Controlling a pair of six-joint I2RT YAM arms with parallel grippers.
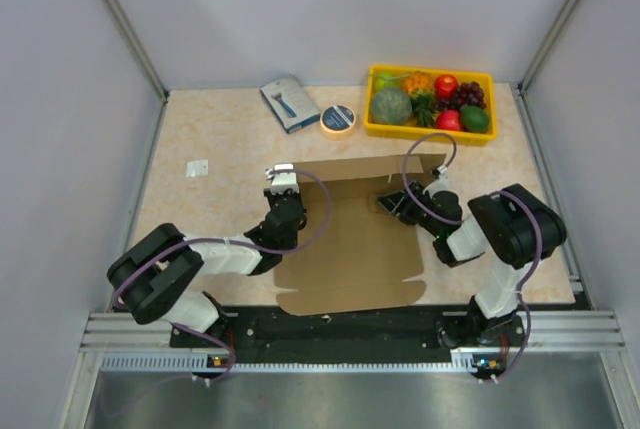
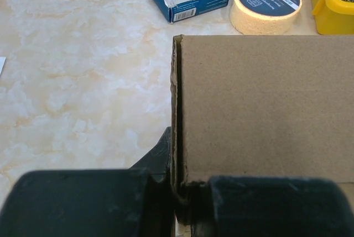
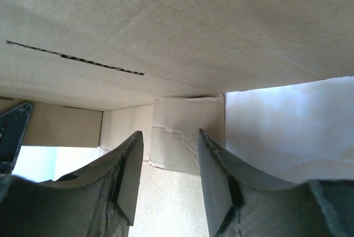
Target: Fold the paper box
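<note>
Plain grey walls (image 1: 320, 9) close in my marbled beige table (image 1: 230, 139) on three sides, and a metal rail (image 1: 130, 329) runs along its near edge.

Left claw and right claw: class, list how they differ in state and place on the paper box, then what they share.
The left claw is shut on the raised wall of the paper box, at its left end; the right claw stands open, fingers apart before a small flap. The left claw is at the box's left side, the right claw at its right. Both are at the same brown cardboard.
</note>
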